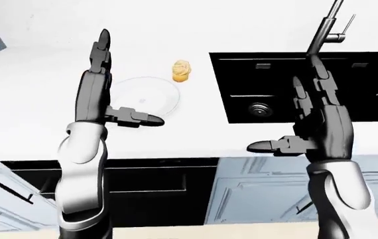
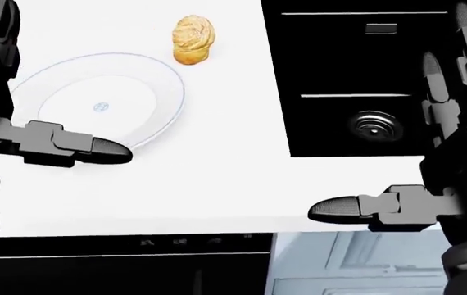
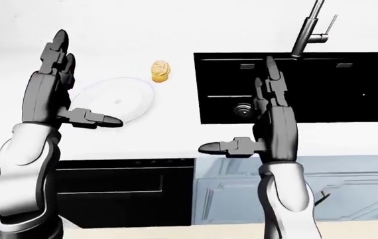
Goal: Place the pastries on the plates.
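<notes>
Pastry [image 2: 193, 39] sits on the white counter [image 2: 217, 178] just beyond the plate's [image 2: 94, 101] far right rim, between plate and sink [image 2: 381, 80], not yet on the plate. Both hands are empty with fingers spread: the left hand [image 1: 99, 89] hangs over the plate's near-left side, the right hand [image 1: 318, 119] over the sink's near edge. The step looks like the approach; next, the left hand would need to reach past the plate and close on the pastry.
</notes>
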